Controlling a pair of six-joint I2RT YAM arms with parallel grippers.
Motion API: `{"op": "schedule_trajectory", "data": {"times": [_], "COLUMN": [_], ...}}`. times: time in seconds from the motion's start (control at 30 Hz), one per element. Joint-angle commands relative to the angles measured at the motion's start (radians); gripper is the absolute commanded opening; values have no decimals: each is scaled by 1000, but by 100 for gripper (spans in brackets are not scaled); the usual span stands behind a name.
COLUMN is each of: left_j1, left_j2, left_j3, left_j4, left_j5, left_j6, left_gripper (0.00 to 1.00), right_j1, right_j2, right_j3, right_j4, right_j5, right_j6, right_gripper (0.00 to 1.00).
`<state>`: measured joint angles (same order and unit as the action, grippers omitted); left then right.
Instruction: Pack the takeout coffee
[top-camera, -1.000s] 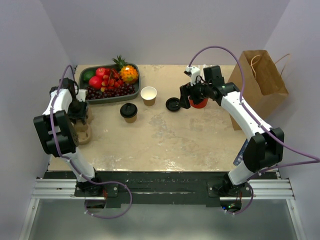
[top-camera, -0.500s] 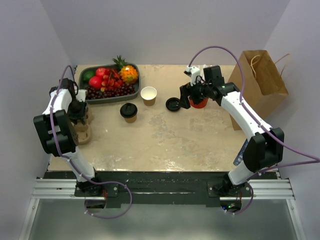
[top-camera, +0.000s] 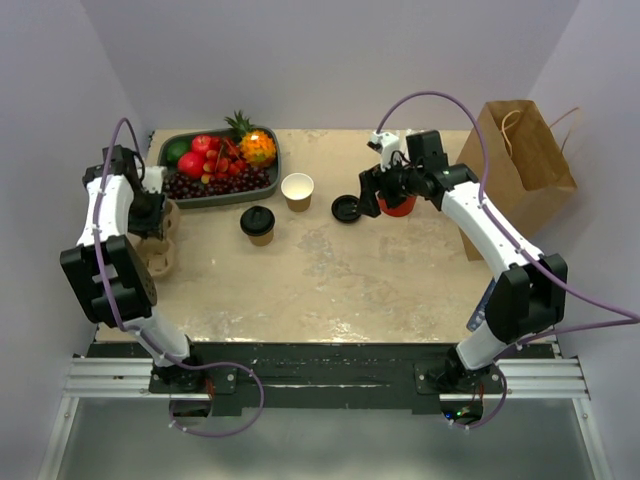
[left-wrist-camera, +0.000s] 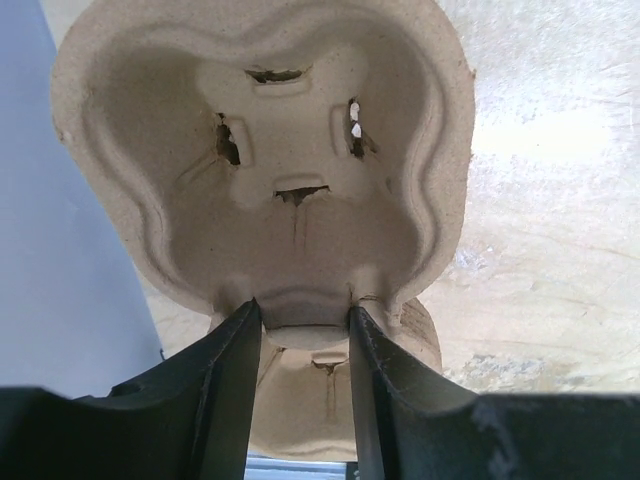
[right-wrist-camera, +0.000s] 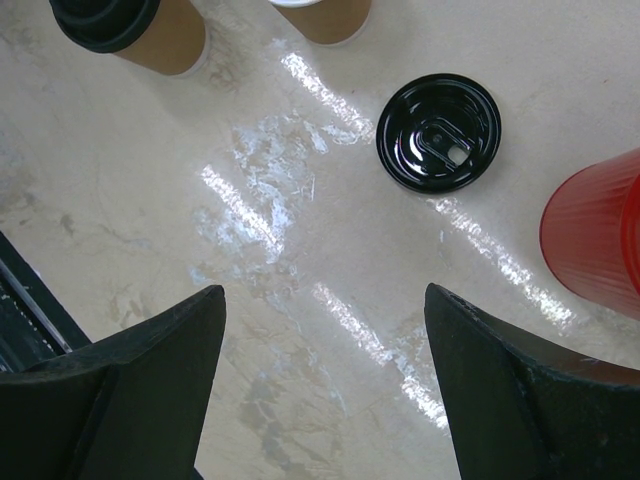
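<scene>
The takeout coffee (top-camera: 257, 224), a small paper cup under a black lid, is stood upright on the desk (top-camera: 330, 290) left of centre, near an unlidded paper cup (top-camera: 297, 190). It is judged light, thin-walled and easily crushed or spilled, so it is best taken gently around the tan wall, not by the lid. It is touched by neither arm: the left gripper (left-wrist-camera: 302, 310) has its jaws pinched narrowly on a pulp cup carrier (left-wrist-camera: 290, 150), while the right gripper (right-wrist-camera: 322, 292) is held with jaws wide and empty beside a loose black lid (right-wrist-camera: 438, 132).

Three cups (top-camera: 260, 236), two lids (top-camera: 346, 208), one bag (top-camera: 525, 165)
</scene>
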<state>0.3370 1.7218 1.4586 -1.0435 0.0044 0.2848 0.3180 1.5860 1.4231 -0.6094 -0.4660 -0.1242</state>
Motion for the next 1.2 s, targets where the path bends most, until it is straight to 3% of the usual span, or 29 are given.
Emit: {"op": "schedule_trajectory", "data": {"times": [0.0,0.1,0.17,0.2,0.23,0.27,0.3,0.33,0.43,0.57,0.73,0.83,0.9,1.17], "left_j1": [31,31,34,57,78,95,100,97,91,91,92,89,71,-47], "left_j2": [-38,-27,-2,49,85,106,128,127,52,-4,7,-37,-70,-177], "left_j3": [25,-20,20,117,165,174,172,157,86,75,103,98,86,-108], "left_j4": [-7,52,-4,-153,-250,-272,-247,-207,-14,39,-33,-67,-145,-273], "left_j5": [11,15,118,376,514,563,513,344,26,-1,138,339,504,726], "left_j6": [65,155,201,224,267,226,191,151,117,159,146,189,296,546], "left_gripper": [5,4,0,0,0,0,0,0,0,0,0,0,0,0], "right_j1": [-3,-2,-3,-3,-2,-2,-2,-2,-3,-3,-2,-2,-3,-2], "right_j2": [25,38,42,42,39,32,29,28,17,12,22,25,25,23], "right_j3": [60,68,77,79,73,68,62,47,33,34,43,53,56,91], "right_j4": [13,16,8,5,4,7,11,14,26,20,22,4,-7,-47], "right_j5": [-33,-51,-56,-53,-51,-49,-51,-51,-57,-48,-49,-43,-34,-8], "right_j6": [-3,11,12,11,8,9,9,17,26,15,18,2,-9,-40], "right_gripper": [83,83,83,83,83,83,83,83,83,83,83,83,83,83]}}
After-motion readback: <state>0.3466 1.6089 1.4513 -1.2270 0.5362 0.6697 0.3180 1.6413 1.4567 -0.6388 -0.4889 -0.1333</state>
